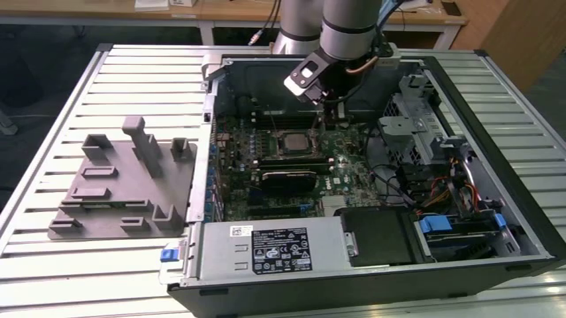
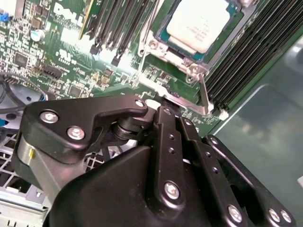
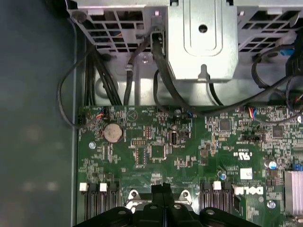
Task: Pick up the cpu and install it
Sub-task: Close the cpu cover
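The cpu (image 1: 290,141), a flat square chip with a silver top, lies flat in its socket on the green motherboard (image 1: 349,175) inside the open computer case. In the second wrist view the cpu (image 2: 201,23) sits within the metal socket frame (image 2: 173,59). My gripper (image 1: 333,122) hangs just beside the socket, toward the exterior view's right. Its black fingers meet, with nothing seen between them. In the second wrist view my gripper (image 2: 164,105) ends next to the frame's edge and its thin lever (image 2: 203,94). My gripper (image 3: 163,189) also shows above the board in the first wrist view.
A grey fixture plate (image 1: 124,192) with upright posts stands outside the case on the exterior view's left. A black block (image 1: 287,179) sits in front of the socket. The power supply (image 1: 265,248), a drive cage (image 1: 415,132) and loose cables (image 1: 442,192) crowd the case.
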Controlling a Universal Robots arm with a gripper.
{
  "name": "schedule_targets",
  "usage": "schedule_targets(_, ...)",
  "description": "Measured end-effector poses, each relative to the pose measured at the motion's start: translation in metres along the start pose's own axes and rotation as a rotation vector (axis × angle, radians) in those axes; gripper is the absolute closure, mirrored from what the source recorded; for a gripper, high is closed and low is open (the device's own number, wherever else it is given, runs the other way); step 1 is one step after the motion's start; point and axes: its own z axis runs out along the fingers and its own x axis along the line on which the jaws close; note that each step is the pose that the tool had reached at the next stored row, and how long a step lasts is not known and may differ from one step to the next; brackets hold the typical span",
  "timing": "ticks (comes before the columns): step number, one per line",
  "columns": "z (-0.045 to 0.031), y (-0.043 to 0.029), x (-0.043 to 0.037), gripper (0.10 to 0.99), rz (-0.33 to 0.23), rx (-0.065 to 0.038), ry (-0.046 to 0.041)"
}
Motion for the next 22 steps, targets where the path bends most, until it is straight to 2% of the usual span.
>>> schedule_targets(8, -0.0004, -0.0114, -0.0001, 0.98, 0.0, 0.0, -0.0001)
schedule_targets(22, -0.0008, -0.0366, -0.0003, 0.98, 0.001, 0.0, 0.0)
